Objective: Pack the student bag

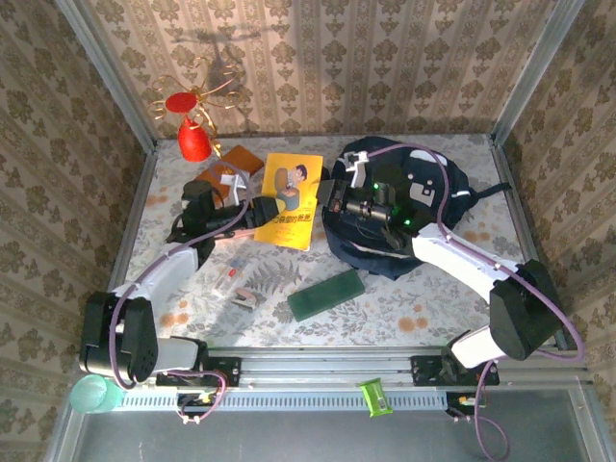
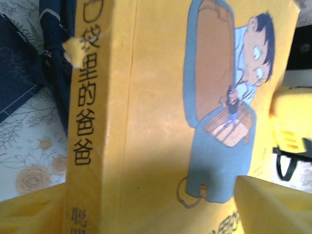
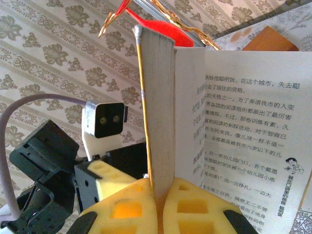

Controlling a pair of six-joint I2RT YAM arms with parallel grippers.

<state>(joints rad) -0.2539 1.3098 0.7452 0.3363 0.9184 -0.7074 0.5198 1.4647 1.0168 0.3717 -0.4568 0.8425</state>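
Beige damask walls (image 1: 337, 58) enclose a floral-cloth table (image 1: 433, 300).

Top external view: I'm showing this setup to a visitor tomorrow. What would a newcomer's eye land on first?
The bright yellow book mid-table, with the right end effector shut on its edge. Next comes the big navy student bag just right of it. Last is the red ornament with gold antlers in the back left corner.

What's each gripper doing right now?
Left gripper: open, jaws apart in front of the yellow book.
Right gripper: closed on the book's edge.
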